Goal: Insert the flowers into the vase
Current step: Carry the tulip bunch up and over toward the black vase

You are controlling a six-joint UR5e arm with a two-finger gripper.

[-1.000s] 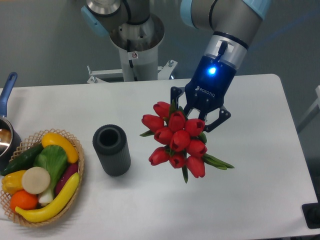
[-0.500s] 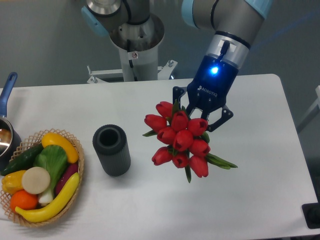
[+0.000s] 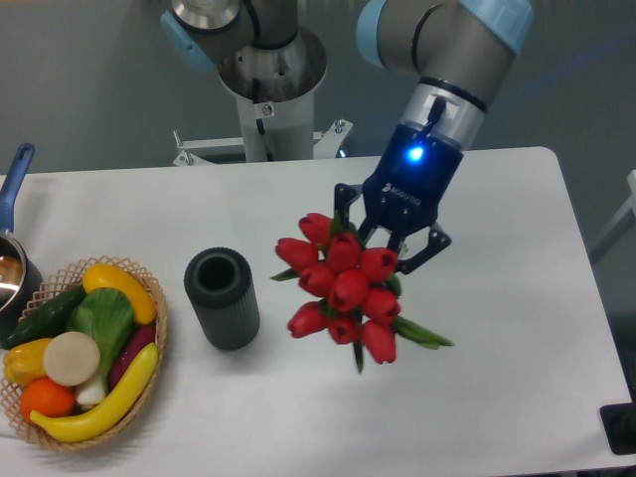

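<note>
Lowered slightly since a moment ago, the gripper (image 3: 386,235) pinches the flowers (image 3: 343,285) by their stems, holding the red bunch above the white table (image 3: 517,328), to the right of the vase (image 3: 223,297) and apart from it. A basket (image 3: 151,343) of toy vegetables sits at the table's left edge.
</note>
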